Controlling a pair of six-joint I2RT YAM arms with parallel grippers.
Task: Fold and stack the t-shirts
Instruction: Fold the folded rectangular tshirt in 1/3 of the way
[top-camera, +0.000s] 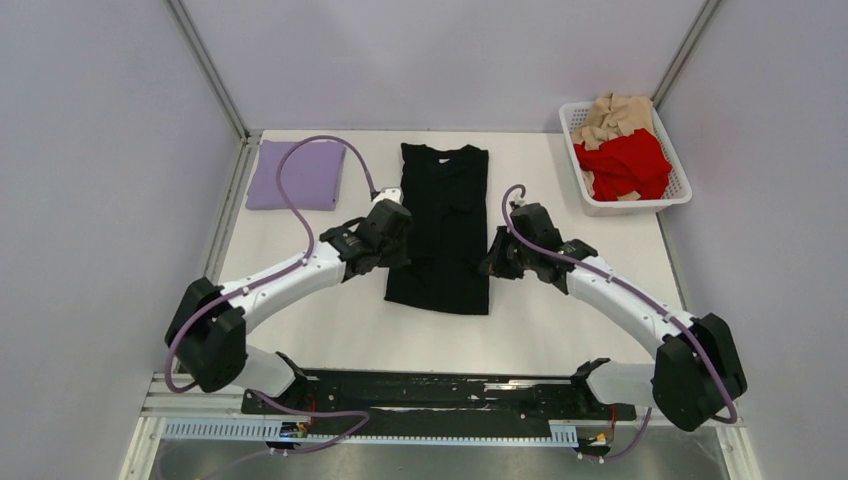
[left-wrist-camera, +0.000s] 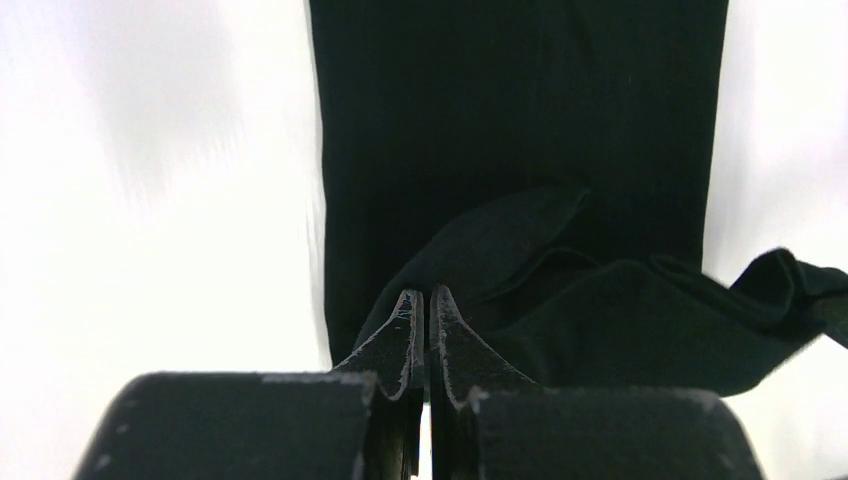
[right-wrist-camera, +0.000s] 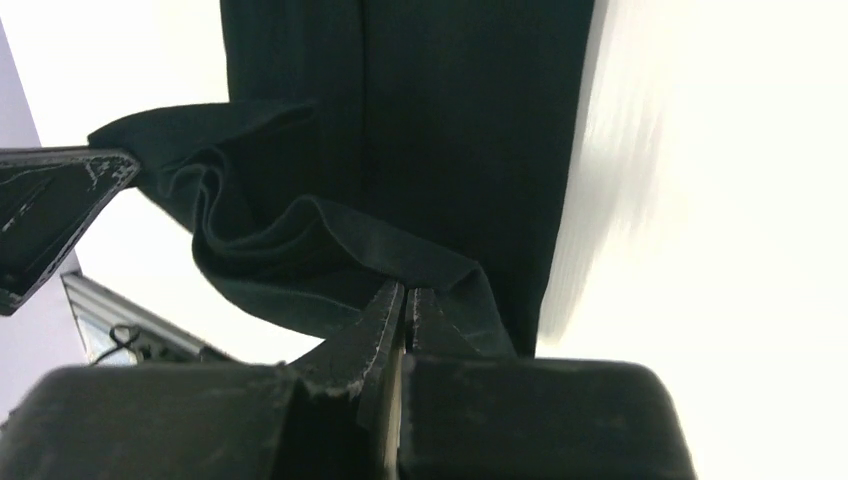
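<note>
A black t-shirt (top-camera: 445, 225) lies folded into a long strip on the white table, collar at the far end. My left gripper (top-camera: 398, 250) is shut on its near left hem corner and my right gripper (top-camera: 492, 262) is shut on its near right hem corner. In the left wrist view the jaws (left-wrist-camera: 426, 293) pinch a lifted fold of the black t-shirt (left-wrist-camera: 520, 120). In the right wrist view the jaws (right-wrist-camera: 404, 290) pinch the raised hem of the black t-shirt (right-wrist-camera: 460, 110). A folded lavender t-shirt (top-camera: 296, 174) lies at the far left.
A white basket (top-camera: 680, 195) at the far right holds a red t-shirt (top-camera: 626, 162) and a tan t-shirt (top-camera: 615, 115). Grey walls with metal posts close in the table. A black rail (top-camera: 440, 392) runs along the near edge.
</note>
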